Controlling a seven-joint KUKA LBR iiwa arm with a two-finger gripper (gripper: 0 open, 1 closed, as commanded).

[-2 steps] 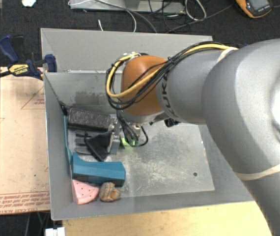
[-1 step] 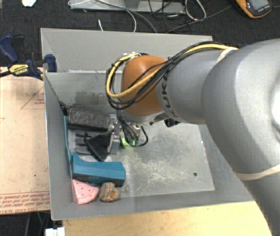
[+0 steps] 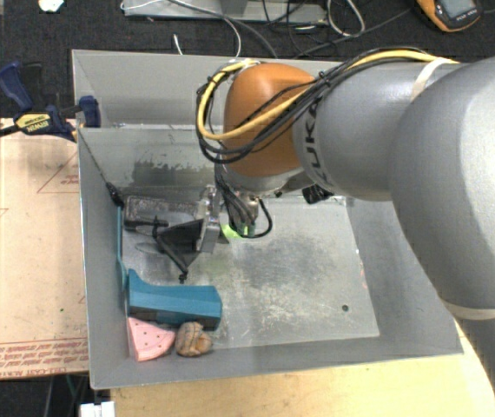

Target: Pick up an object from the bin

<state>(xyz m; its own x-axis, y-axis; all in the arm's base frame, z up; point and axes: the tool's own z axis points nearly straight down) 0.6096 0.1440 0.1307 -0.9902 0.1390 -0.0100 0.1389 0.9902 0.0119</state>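
**Black angular gripper** [image 3: 178, 237]: matte and hard-edged, hanging left of centre over the bin [image 3: 304, 276], against a dull grey piece [image 3: 154, 207] behind it. **Metal wrist mount** [image 3: 215, 224]: low at the gripper's right edge, with a small bright-green item [image 3: 230, 230] just beside it; whether the gripper is apart or clamped cannot be told. **Front-left corner:** a teal block [image 3: 174, 302], a pink wedge [image 3: 148, 341] and a tan lump [image 3: 194, 339], probably crowded together by the sloping walls.

Grey arm [image 3: 404, 129] enters from right; orange wrist cover [image 3: 260, 111], looped cables [image 3: 208, 102]; end effector [image 3: 215, 222] hangs low beneath.
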